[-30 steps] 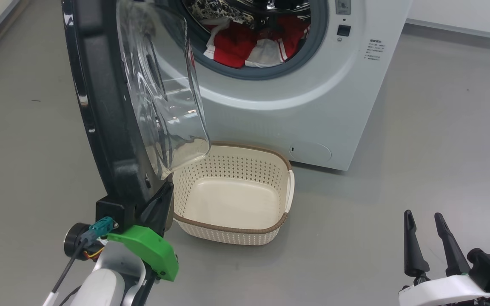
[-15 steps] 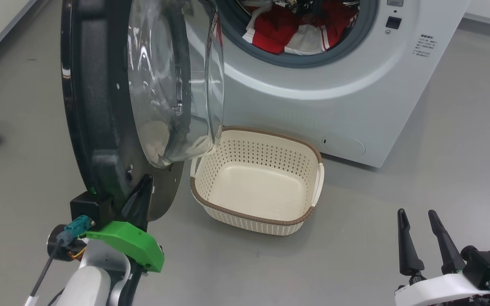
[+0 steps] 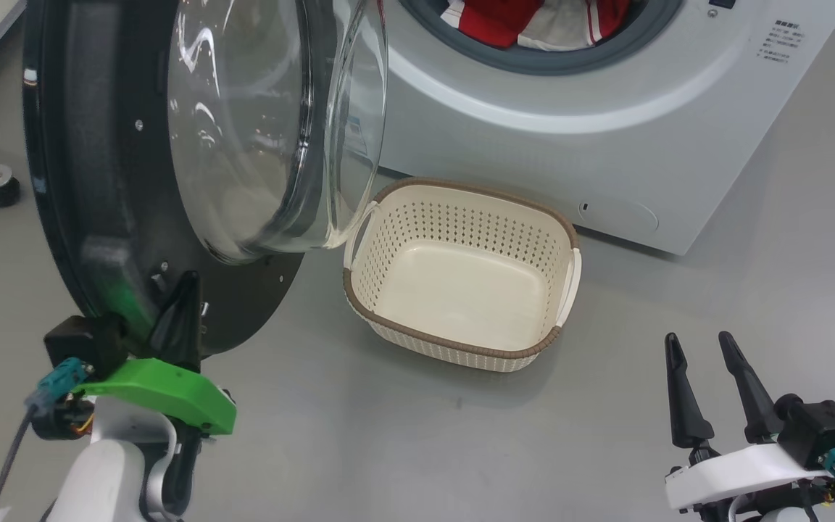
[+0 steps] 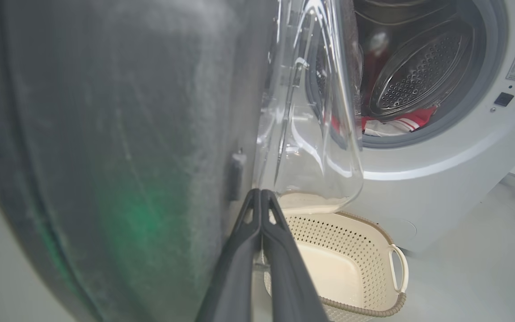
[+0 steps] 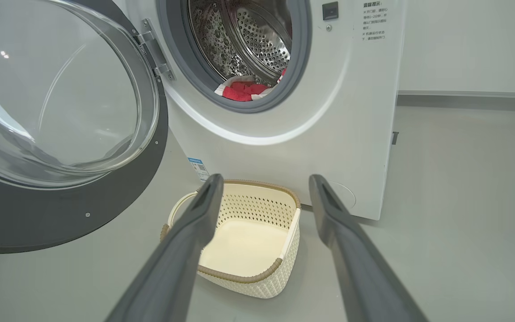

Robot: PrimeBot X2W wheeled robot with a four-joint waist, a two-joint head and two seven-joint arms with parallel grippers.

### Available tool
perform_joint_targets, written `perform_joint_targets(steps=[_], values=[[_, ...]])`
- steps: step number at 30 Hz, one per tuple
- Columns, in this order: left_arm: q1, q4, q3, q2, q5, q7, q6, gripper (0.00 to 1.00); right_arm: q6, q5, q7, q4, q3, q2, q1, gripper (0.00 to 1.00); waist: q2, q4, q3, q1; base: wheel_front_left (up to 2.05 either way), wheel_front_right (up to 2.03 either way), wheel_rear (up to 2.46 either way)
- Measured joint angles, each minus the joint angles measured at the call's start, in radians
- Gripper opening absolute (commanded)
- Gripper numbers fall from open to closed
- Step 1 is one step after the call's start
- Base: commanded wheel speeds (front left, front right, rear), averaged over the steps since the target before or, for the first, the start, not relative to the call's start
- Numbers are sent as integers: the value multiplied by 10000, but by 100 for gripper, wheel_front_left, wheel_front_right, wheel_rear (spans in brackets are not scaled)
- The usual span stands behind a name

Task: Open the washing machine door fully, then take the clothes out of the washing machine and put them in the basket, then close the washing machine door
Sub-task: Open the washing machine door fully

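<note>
You have the washing machine door (image 3: 84, 181) wide open, upper left; left gripper (image 4: 260, 193) clenched empty at its rim, right gripper (image 3: 699, 336) spread. The clothes (image 3: 497, 14) wait in the drum (image 5: 257, 44), top centre; basket (image 3: 461, 225) empty, mid-frame.

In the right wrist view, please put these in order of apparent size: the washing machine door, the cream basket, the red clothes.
1. Round black-ringed glass washing machine door: largest, but close to the camera.
2. Cream perforated plastic basket.
3. Red clothes: smallest, partly hidden and farther away.
</note>
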Motion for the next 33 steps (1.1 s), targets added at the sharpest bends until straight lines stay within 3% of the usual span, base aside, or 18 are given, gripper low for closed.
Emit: perform_joint_targets(steps=[14,33], values=[[-455,238,1710,635,-869,-449,313,0,0,-349,362,-230,221,-221,-564,100,0,56,972,0,0,0,0],[-1575,1306,3352,1910,-1599,-616,305,0,-21,-619,794,-556,282,-499,-1167,100,0,-312,2380,0,0,0,0]])
